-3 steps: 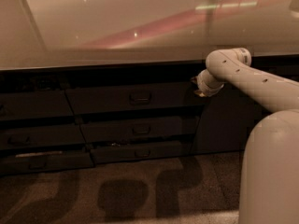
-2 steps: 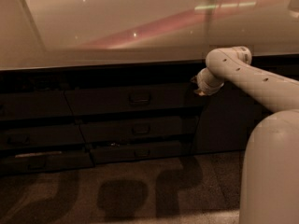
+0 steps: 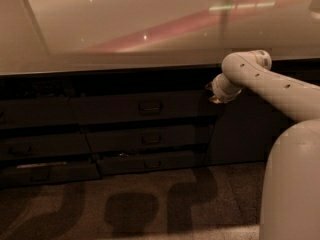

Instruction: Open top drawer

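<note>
Kitchen-like, counter (image 3: 125, 34), drawers (image 3: 145, 136), pincer (image 3: 211, 92) below counter

Very little differs from a second ago. The gripper (image 3: 212, 94), at the end of the pale arm (image 3: 270, 81), sits at the upper right corner of the top drawer (image 3: 115, 108), and its tip now reads a shade lower and closer in against that corner than before. The wrist joint behind it tilts slightly more down toward the drawer's right end, while the arm's bend above the drawer's right side has shifted slightly to the right. The drawer's centre loop handle (image 3: 150, 107) appears a trace lower than earlier, and the front's right edge reaches a little nearer the gripper. Whether the drawer has begun to slide out cannot be told.
</note>
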`<state>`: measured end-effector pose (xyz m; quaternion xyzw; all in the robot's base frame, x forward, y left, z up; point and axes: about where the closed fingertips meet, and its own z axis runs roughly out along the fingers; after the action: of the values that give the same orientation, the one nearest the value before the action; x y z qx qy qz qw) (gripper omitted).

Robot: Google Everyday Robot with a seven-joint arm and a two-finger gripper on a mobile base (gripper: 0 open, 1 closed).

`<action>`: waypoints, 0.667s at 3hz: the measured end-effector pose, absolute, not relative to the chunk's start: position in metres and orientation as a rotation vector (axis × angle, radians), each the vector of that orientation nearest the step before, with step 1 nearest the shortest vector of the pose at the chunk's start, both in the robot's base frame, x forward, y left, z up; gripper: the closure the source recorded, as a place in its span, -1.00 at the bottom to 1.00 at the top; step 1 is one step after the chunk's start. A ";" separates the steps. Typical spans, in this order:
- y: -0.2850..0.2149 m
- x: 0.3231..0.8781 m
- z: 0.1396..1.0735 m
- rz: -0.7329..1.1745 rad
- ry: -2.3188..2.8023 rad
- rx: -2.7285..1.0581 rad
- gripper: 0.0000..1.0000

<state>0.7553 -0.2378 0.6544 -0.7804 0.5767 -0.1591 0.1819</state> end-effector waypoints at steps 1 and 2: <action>-0.238 0.755 0.657 -0.449 1.628 -2.203 1.00; -0.239 0.748 0.653 -0.454 1.624 -2.208 1.00</action>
<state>0.7476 -0.2391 0.6534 -0.7818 0.5748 -0.1606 0.1808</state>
